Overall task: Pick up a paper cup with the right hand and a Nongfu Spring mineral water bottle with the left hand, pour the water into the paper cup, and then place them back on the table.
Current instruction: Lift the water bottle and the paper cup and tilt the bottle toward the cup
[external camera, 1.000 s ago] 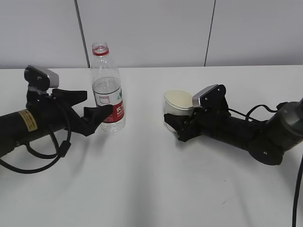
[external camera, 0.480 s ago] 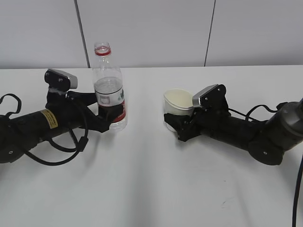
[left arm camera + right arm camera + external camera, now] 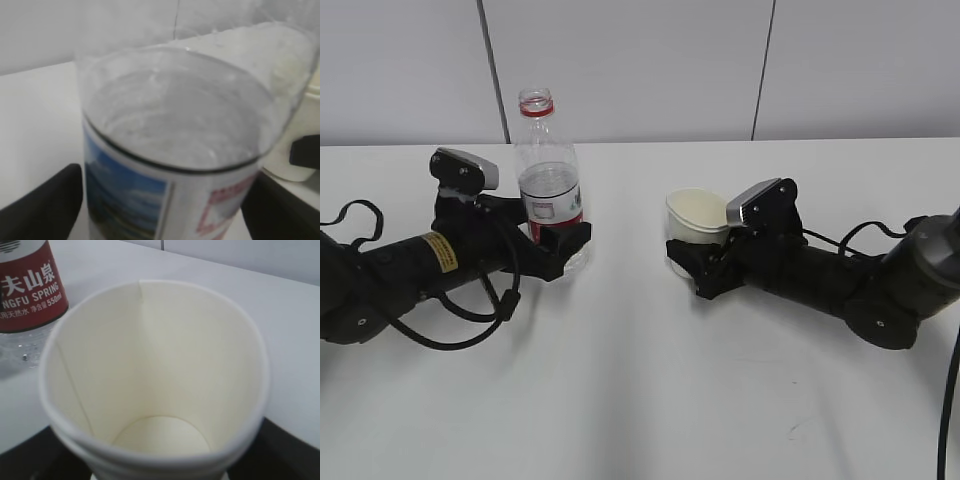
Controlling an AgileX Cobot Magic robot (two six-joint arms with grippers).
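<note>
Bracketing bottle [image 3: 549, 180], left end effector [image 3: 558, 240]; right [image 3: 688, 262] around cup [image 3: 695, 218].

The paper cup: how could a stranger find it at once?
On the white table, look right of centre, at the tip of the right hand. There sits a small cream-white tapered paper cup, open and empty, much shorter than the tall clear plastic bottle.

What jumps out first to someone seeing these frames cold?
The uncapped Nongfu Spring mineral water bottle stands left of centre on the white table, partly full, with the left gripper around its lower body. Right of centre, the right gripper is at the base of the paper cup, whose inside looks empty in the right wrist view. Both arms lie low across the table, facing each other.
</note>
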